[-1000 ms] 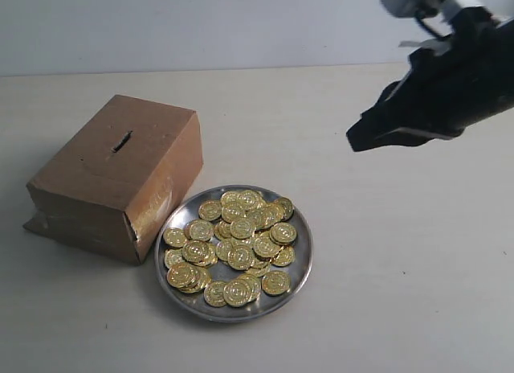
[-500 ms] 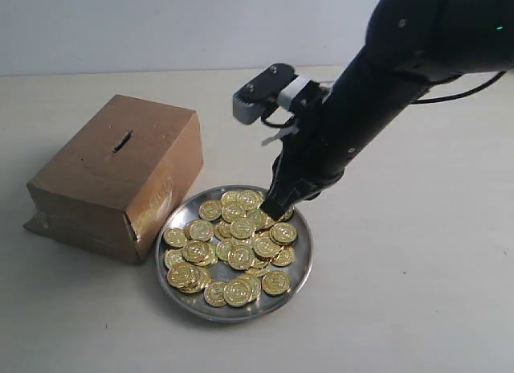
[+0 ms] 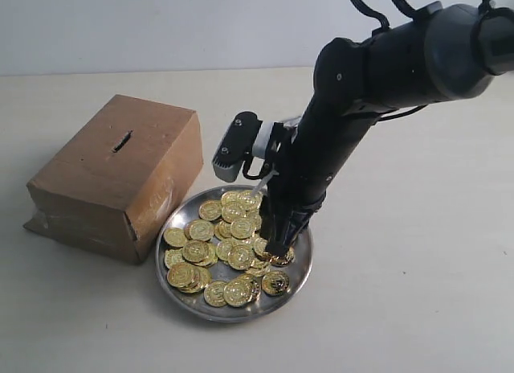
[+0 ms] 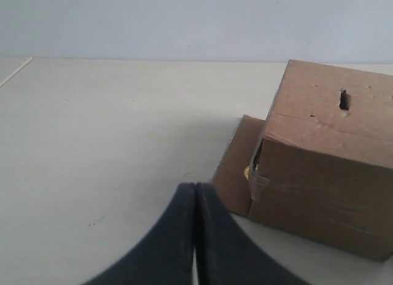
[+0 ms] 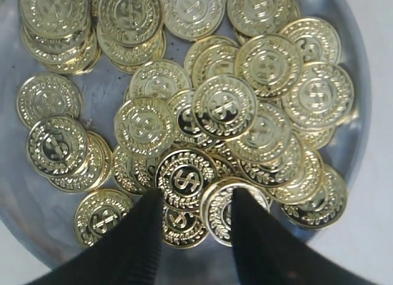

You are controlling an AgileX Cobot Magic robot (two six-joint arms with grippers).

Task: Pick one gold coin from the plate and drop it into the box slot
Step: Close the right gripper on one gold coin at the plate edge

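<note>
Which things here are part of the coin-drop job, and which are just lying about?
In the job: plate, gold coins heaped on it, box, slot in its top, right claw open over the coins.
Not in it: left claw, shut, short of the box; table.

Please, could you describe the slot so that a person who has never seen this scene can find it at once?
In the exterior view, find the brown cardboard box standing left of the silver plate of gold coins. On its top face, near the middle, lies the slot: a short dark slit with rough edges, the one dark cut in that plain brown surface.
</note>
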